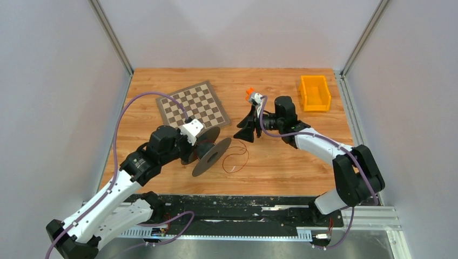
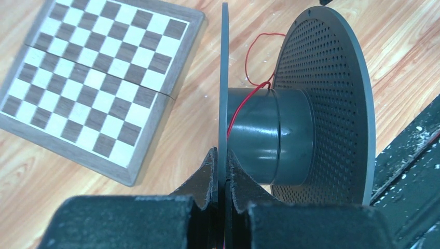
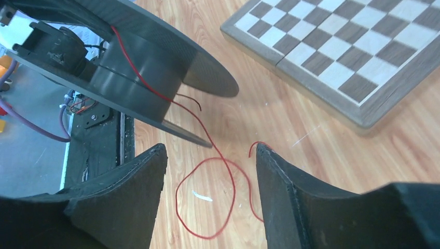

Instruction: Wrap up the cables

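Observation:
A dark grey spool (image 1: 208,151) with two flat discs and a round core (image 2: 270,136) hangs in the air over the table, held by my left gripper. My left gripper (image 2: 222,155) is shut on the rim of one disc (image 2: 224,78). The thin dark red cable (image 1: 236,157) runs from the core (image 3: 136,67) down onto the wood and lies in a loose loop (image 3: 207,197) to the right of the spool. My right gripper (image 3: 210,155) is open and empty, hovering over that loop, with the loop between its fingers in the right wrist view.
A folding chessboard (image 1: 193,104) lies behind the spool, at the back left. An orange bin (image 1: 315,93) stands at the back right. A black rail (image 1: 243,208) runs along the near table edge.

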